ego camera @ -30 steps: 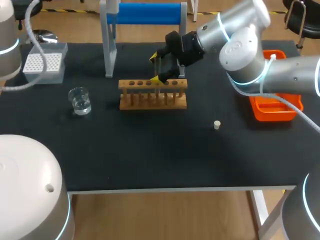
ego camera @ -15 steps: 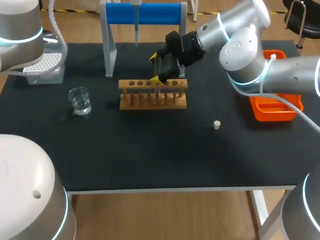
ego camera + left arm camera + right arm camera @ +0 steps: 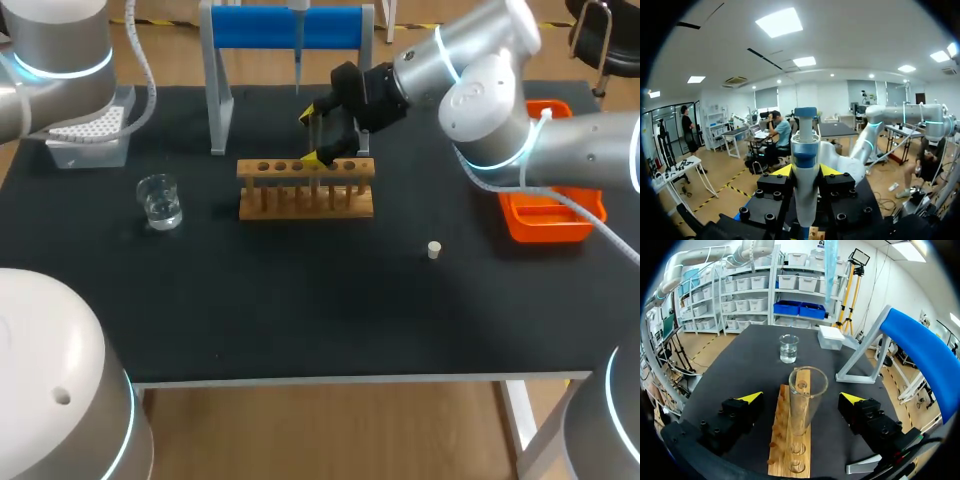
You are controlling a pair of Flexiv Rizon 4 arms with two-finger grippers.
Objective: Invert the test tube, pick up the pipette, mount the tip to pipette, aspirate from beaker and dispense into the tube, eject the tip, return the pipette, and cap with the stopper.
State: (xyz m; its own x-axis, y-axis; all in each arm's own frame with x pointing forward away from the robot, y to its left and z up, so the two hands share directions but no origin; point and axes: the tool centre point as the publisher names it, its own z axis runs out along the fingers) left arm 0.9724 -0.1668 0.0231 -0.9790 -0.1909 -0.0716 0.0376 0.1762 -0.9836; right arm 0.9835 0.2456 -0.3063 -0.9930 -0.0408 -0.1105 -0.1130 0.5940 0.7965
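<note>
My left gripper [image 3: 805, 171] is shut on the white pipette [image 3: 805, 150] with a blue top, held upright between its fingers. In the head view only the pipette's mounted tip [image 3: 297, 48] shows, hanging in front of the blue stand [image 3: 285, 27]. A clear test tube [image 3: 805, 400] stands mouth up in the wooden rack [image 3: 305, 187]. My right gripper [image 3: 314, 136] is open, with one finger on each side of the tube and not touching it. The glass beaker [image 3: 159, 201] stands left of the rack. The small white stopper [image 3: 434, 250] lies to the rack's right front.
A tip box [image 3: 85, 130] sits at the back left under my left arm [image 3: 60, 40]. An orange tray [image 3: 545, 215] lies at the right edge. The blue stand's grey posts rise just behind the rack.
The pipette tip has travelled right along the blue stand, and my left arm has swung in at the upper left. The right arm and tube have not moved.
</note>
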